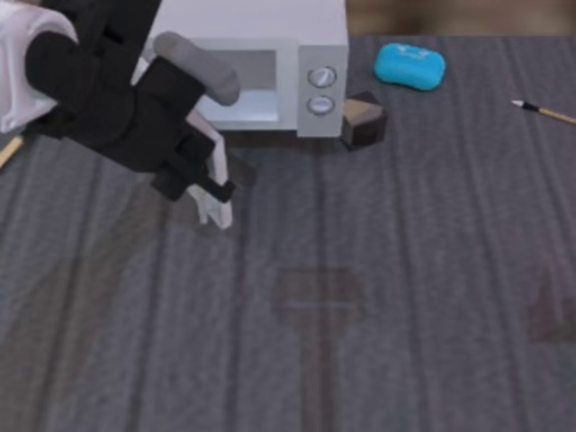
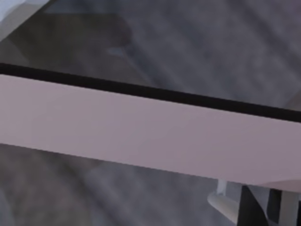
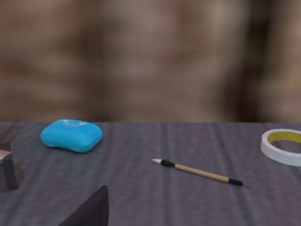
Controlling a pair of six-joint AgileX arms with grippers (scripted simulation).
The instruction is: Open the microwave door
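At far-left of the table, left gripper (image 1: 214, 187) sits against the swung-out microwave door (image 1: 219, 193), apparently clamped on it. Door edge runs near-far. Beyond, microwave (image 1: 270, 54) stands far-left, cavity exposed. Right gripper (image 3: 89, 214): jaw state indeterminable.

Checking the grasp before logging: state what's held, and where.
Left gripper is at the open microwave door's outer edge; whether it grips cannot be told. Right gripper holds nothing visible.

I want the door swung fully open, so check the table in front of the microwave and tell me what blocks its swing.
Nothing visible does. The microwave door already stands swung out from the microwave, with the left gripper at its outer edge. The table around it is bare; the dark cube sits on the knob side.
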